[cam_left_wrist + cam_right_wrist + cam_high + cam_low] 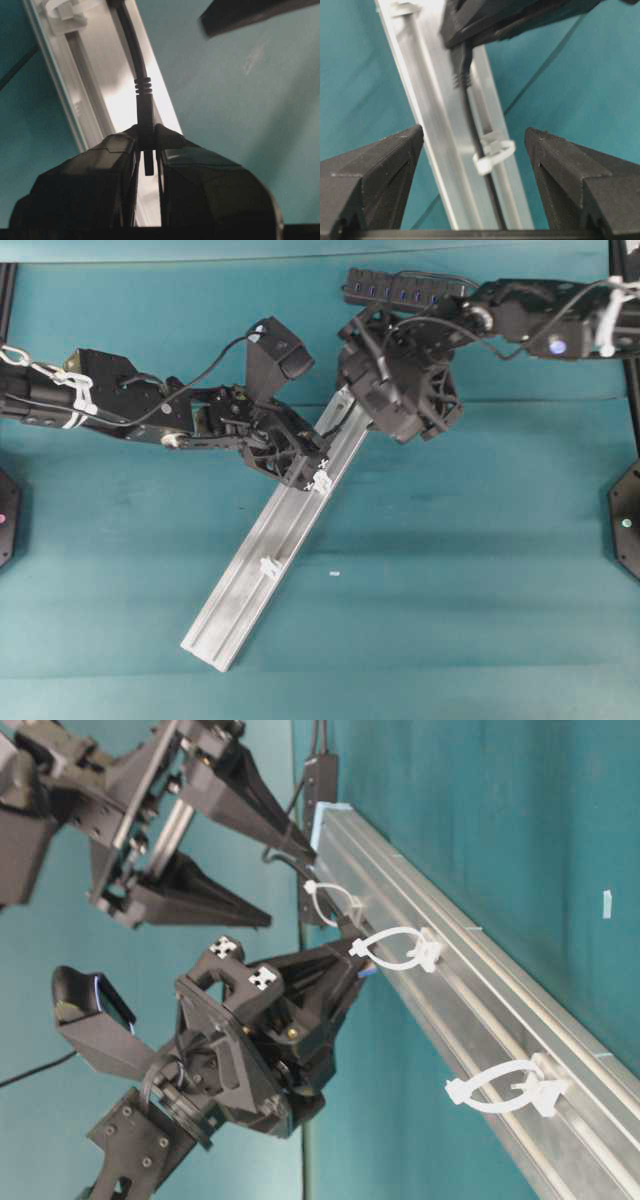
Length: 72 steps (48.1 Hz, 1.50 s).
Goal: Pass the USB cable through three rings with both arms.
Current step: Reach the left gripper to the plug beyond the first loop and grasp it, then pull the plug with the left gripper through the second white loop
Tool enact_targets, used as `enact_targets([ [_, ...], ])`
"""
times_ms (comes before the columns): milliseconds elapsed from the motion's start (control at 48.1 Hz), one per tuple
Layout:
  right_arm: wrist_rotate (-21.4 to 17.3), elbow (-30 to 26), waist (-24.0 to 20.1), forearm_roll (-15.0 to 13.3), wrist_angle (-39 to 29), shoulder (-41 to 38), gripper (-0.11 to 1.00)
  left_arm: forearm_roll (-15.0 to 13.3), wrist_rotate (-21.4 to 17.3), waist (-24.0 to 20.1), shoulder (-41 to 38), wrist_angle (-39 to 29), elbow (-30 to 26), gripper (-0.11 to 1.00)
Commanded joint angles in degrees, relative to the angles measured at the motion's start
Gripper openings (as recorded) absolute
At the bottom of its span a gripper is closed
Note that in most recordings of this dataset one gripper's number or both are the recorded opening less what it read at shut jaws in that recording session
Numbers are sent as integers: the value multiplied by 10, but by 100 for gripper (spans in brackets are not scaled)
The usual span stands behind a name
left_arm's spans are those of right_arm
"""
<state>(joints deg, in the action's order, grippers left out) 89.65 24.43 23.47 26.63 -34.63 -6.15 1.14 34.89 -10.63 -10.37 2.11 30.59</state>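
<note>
My left gripper [145,146] is shut on the slim black plug of the USB cable [136,55], just above the silver rail [250,585]. In the right wrist view the cable [470,107] runs through the first ring [493,153]. The left gripper [360,966] holds the plug right at the mouth of the middle ring [397,947]; I cannot tell if it is inside. The third ring [506,1085] hangs empty lower down the rail. My right gripper [472,137] is open, its fingers standing wide on either side of the rail and the first ring, touching nothing.
The black hub [400,287] with blue ports lies at the table's back, behind the right arm [540,315]. The rail slants from the centre towards the near left. A small white scrap [334,573] lies on the teal table to its right.
</note>
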Motion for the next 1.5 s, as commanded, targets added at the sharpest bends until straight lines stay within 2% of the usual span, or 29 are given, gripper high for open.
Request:
enact_targets([
  [0,-6,-9,-16,-12,2,-15,85,1,0,1,5,3,-14,8],
  [187,-9,-11,-28,-41,8,-22,80,1,0,1,5,2,-14,8],
  [706,-12,-11,-28,-50,19,-37,68,1,0,2,6,2,-11,8],
  [873,-13,-11,-26,-53,37,-39,54,1,1,2,6,2,-11,8],
  [1080,-21,-11,-19,-53,48,-42,24,2,0,2,7,2,-8,8],
  [1184,-22,-13,-19,-54,48,-42,13,1,0,1,8,2,-4,8],
  [1475,-21,-16,-24,-85,49,-44,11,1,0,1,11,5,11,8],
])
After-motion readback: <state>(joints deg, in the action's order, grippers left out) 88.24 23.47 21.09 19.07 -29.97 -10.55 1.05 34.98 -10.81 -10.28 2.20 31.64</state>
